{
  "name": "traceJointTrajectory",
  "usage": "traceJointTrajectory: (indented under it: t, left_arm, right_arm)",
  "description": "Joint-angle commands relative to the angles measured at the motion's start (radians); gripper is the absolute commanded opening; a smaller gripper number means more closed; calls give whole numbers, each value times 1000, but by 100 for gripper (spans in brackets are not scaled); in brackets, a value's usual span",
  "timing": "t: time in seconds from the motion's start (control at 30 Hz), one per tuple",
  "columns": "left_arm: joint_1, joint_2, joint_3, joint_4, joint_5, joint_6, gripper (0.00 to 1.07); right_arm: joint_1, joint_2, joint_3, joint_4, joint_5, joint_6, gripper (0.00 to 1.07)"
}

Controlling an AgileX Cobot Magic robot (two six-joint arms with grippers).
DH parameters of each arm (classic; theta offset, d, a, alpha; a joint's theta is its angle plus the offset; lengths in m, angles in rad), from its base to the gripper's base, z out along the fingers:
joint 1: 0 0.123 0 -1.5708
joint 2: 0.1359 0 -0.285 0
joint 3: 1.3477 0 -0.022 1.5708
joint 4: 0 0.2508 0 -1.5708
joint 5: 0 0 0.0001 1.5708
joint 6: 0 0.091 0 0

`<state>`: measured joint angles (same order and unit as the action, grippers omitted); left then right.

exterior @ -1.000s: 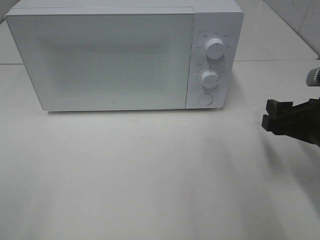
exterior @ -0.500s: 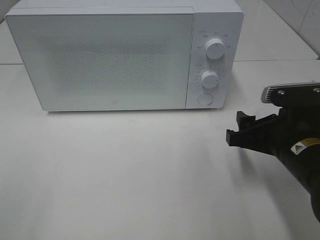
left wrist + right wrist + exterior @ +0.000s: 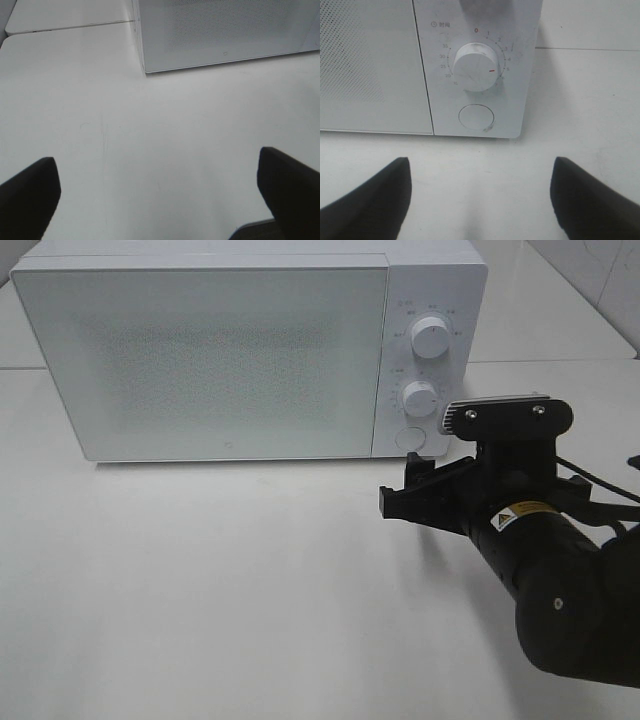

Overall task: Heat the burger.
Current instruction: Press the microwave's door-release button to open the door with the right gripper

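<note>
The right pincer [image 3: 479, 200], jaws apart and empty, faces the round white button [image 3: 477, 117] of the white box-shaped microwave oven [image 3: 462, 290], probably to open its shut door [image 3: 210, 360]. The left pincer [image 3: 160, 200] is apart too. The burger is not visible anywhere.

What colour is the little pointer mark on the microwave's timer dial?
Red mark; clearest in the right wrist view.

Bright, even overhead light — soft shadows, slightly hazy focus
</note>
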<state>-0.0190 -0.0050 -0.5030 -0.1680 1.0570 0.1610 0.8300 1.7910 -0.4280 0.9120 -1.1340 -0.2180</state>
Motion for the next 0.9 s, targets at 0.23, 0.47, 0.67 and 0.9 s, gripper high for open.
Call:
traceJointTrajectory:
  t: [0.23, 0.47, 0.67, 0.9]
  left_arm:
    - [0, -20, 2, -1, -15, -9, 100]
    - [0, -20, 2, -1, -15, -9, 100]
    - [0, -20, 2, -1, -15, -9, 100]
    - [0, -20, 2, -1, -15, -9, 100]
  right_arm:
    - [6, 6, -18, 46, 4, 299, 58]
    - [6, 6, -18, 64, 27, 823, 38]
    - [6, 6, -18, 64, 94, 1181, 25]
    - [6, 6, -18, 64, 101, 1399, 18]
